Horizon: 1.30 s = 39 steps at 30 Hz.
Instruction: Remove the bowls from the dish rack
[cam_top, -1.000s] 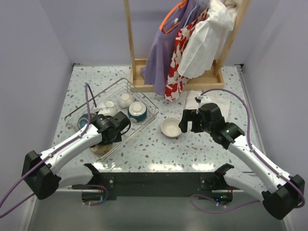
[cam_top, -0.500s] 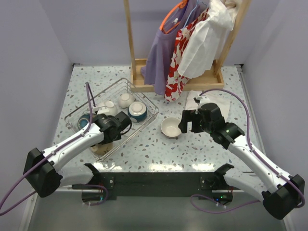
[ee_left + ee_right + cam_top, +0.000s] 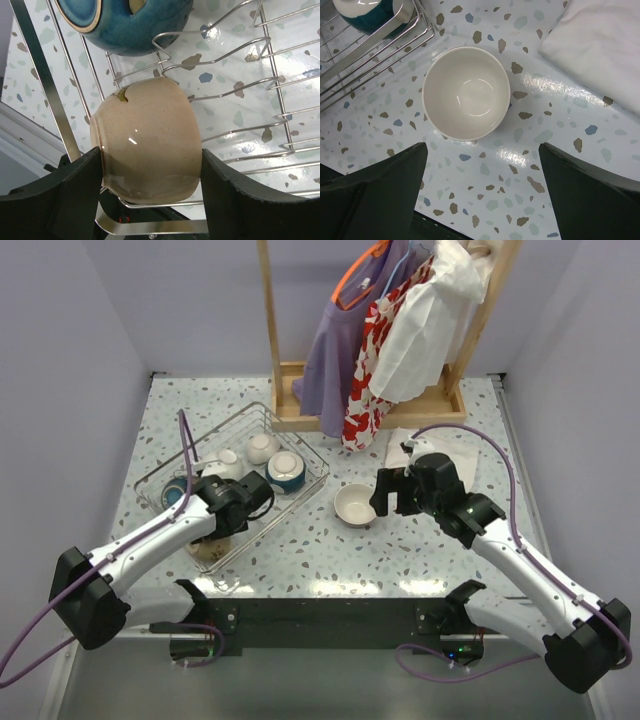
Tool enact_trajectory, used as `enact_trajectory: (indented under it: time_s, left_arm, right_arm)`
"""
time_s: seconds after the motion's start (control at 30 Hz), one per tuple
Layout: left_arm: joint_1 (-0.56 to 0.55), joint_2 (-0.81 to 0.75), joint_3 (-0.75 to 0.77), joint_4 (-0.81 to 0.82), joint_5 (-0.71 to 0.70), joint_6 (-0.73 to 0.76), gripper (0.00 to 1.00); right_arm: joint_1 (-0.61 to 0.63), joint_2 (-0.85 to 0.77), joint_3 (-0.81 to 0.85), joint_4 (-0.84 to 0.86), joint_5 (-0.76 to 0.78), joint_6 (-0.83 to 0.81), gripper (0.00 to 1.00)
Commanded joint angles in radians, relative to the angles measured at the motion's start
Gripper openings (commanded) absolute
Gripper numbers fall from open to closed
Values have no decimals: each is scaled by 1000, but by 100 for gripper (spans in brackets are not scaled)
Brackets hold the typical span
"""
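Left gripper narrowed, clamping beige bowl in dish rack; right gripper spread over white bowl.

The silver wire dish rack sits skewed on the left of the table. Inside, at its near end, a beige bowl lies on its side (rim facing sideways), with a glossy dark blue bowl just beyond it. Farther back are a teal-banded bowl and 2 pale bowls. 1 white bowl stands upright outside, near the rack's corner.
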Motion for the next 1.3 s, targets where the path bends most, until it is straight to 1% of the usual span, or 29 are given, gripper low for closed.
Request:
enact_trajectory:
  time_s: [0.0,0.07,0.1,0.13,0.17,0.23,0.3,0.33,0.37,0.43,0.47,0.7,0.77,0.87,0.9,0.97,1.1,1.13,1.2,1.27]
  left_arm:
    - [5,-38,30,-35,2,-22,61]
    - [5,-56,48,-33,16,-11,55]
    - [5,-62,58,-33,19,-5,49]
    - [5,-69,68,-35,22,11,47]
    - [5,-78,93,-35,30,17,43]
    - [5,-87,117,-35,35,35,39]
    - [5,-96,150,-35,39,52,31]
    - [5,-99,156,-35,41,58,29]
    - [5,-105,170,-35,41,63,24]
    - [5,-110,194,-35,39,84,20]
    - [5,-115,205,-35,36,92,15]
    - [7,-96,269,-35,5,156,12]
    - [7,-86,288,-35,-10,169,9]
    - [5,-70,331,-35,-33,198,8]
    - [7,-67,344,-35,-39,213,7]
    - [7,-50,390,-33,-51,224,6]
    - [7,-18,473,-1,-51,291,5]
    - [7,-13,496,15,-39,307,5]
    - [7,-12,513,81,-18,355,4]
    - [8,-7,536,144,19,380,1]
  right_arm:
    - [-1,-8,38,26,-18,-14,98]
    - [0,-11,40,23,-16,-14,98]
    - [0,-12,40,23,-16,-16,98]
    - [0,-14,41,20,-16,-14,98]
    - [0,-14,41,18,-16,-14,98]
    - [0,-15,46,18,-15,-13,98]
    - [0,-14,47,17,-15,-8,98]
    - [0,-14,49,17,-13,-4,98]
    - [-1,-17,50,17,-16,-2,98]
    - [0,-18,50,15,-21,6,98]
    - [0,-22,50,15,-21,9,98]
    - [0,-22,57,20,-28,16,98]
    - [0,-22,61,26,-57,19,98]
    - [0,-19,66,49,-103,26,98]
    - [0,-17,67,56,-140,36,98]
    - [0,-5,67,92,-180,52,98]
    - [0,41,64,182,-306,151,98]
    - [0,49,60,235,-356,174,98]
    - [0,80,55,326,-402,246,98]
    - [0,119,55,386,-461,289,97]
